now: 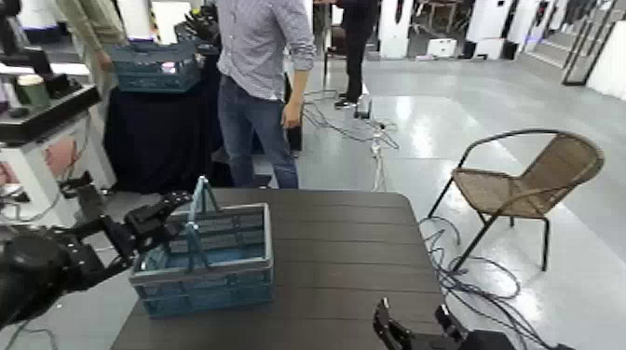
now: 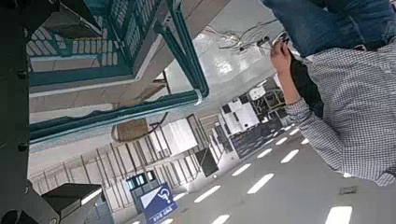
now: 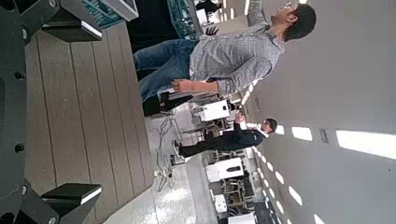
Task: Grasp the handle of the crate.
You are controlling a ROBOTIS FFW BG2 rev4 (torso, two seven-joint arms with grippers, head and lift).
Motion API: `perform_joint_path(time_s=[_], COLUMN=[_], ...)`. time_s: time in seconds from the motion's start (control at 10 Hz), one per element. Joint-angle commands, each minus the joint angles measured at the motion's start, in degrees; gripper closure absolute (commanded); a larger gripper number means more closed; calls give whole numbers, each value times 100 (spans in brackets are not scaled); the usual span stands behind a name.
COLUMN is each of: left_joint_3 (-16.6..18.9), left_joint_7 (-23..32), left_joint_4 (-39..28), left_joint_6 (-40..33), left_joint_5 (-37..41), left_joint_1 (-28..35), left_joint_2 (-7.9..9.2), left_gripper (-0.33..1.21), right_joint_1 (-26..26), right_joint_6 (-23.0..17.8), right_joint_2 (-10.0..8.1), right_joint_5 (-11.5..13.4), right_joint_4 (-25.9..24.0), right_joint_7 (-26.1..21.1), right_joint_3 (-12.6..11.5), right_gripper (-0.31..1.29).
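My left claw (image 1: pixel 177 207) is open, just left of the handle (image 1: pixel 197 216), which stands upright in the crate (image 1: pixel 207 265) on the table's (image 1: pixel 354 261) left side. I should centre fingers around the bail, then close slowly. Right claw (image 1: pixel 415 328) is parked near, open.

We see the crate (image 1: pixel 207 270) as matt slotted plastic, its handle (image 1: pixel 199 209) smooth plastic. The worktop (image 1: pixel 345 251) looks like dark planked wood. The chair (image 1: pixel 523 191) shows woven wicker on metal; the floor (image 1: pixel 447 112) is glossy.
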Motion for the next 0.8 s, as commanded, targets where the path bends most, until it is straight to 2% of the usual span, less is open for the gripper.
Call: perform_joint_path(time_s=[0.1,0.2,0.3,0.4,0.5,0.7,0.8], left_joint_3=[-254,-298,-350,-403,-403,-412,-403], left_joint_7=[-41,-50,-50,-67,-67,-67,-67], left_joint_4=[113,148,175,201,210,271,289], left_joint_6=[78,78,60,34,25,-54,-63], left_joint_5=[161,197,232,285,293,293,293], left_joint_1=[-124,-159,-186,-203,-212,-221,-221], left_joint_2=[-27,-44,-53,-53,-44,-53,-44], left_gripper=[13,16,25,52,71,88,88], right_joint_1=[-33,-51,-60,-69,-86,-104,-104], right_joint_6=[-53,-62,-71,-79,-88,-88,-97], right_joint_2=[-9,-26,-35,-44,-44,-62,-62], right_joint_5=[-21,-38,-38,-38,-56,-65,-74], right_joint_4=[35,53,62,70,79,88,88], right_joint_7=[9,9,9,17,17,26,26], right_joint_3=[34,43,52,61,61,78,78], right_gripper=[15,15,15,16,15,15,15])
